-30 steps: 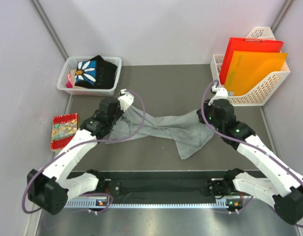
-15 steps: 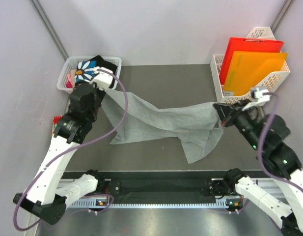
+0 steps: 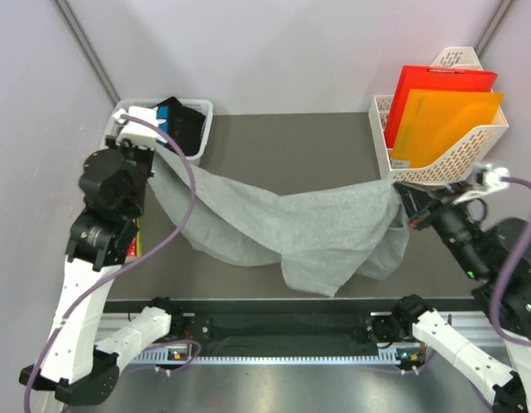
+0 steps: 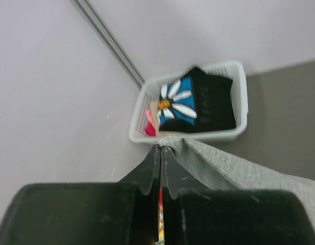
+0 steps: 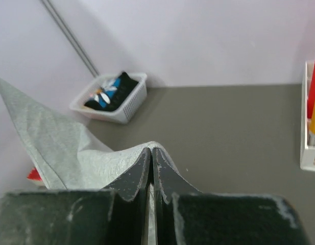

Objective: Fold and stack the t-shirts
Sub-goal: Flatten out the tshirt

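Over dark table (image 3: 291,142), pale walls (image 3: 291,52): left end effector (image 4: 161,148), right end effector (image 5: 151,149) pinch grey t-shirt (image 3: 308,232).

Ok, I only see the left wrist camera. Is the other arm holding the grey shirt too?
Observer: Yes, the right end effector is shut on the grey t-shirt's other end.
Operator: Is the shirt lying flat?
Observer: No, both ends are lifted and its middle sags toward the table.
Operator: What's over on the right?
Observer: A white rack holding a red folder and an orange folder.
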You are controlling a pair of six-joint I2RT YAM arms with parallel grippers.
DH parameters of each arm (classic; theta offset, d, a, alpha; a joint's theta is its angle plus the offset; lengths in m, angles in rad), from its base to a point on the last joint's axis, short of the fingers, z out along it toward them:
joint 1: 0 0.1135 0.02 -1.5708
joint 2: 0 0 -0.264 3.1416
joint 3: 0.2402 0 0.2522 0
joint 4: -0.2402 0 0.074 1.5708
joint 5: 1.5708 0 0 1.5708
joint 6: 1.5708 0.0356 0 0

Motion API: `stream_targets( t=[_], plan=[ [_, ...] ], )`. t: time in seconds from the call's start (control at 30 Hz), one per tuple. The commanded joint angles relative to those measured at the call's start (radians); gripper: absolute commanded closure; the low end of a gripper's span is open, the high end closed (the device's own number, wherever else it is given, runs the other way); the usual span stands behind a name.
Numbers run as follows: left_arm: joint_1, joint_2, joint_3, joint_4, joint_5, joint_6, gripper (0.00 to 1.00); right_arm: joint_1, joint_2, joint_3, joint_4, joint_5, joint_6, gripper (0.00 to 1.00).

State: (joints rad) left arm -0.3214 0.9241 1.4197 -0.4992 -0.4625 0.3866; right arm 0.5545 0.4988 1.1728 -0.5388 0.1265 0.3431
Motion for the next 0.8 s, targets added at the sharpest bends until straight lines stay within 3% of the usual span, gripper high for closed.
stream_targets(
  t=[0.0,0.13,0.37,0.77],
  plan=[
    [0.005,0.022,-0.165,0.094,-0.016,0.02,1.0,0.01,0.087,-0.085,0.045,0.061,0.023,1.0],
    [0.007,0.021,-0.28,0.154,-0.036,0.026,1.0,0.01,0.148,-0.15,0.082,0.065,0.051,1.0],
    [0.005,0.035,-0.344,0.212,-0.067,0.06,1.0,0.01,0.248,-0.235,0.126,0.048,0.083,1.0],
    [0.005,0.05,-0.452,0.263,-0.068,0.09,1.0,0.01,0.236,-0.297,0.135,0.065,0.076,1.0]
  ],
)
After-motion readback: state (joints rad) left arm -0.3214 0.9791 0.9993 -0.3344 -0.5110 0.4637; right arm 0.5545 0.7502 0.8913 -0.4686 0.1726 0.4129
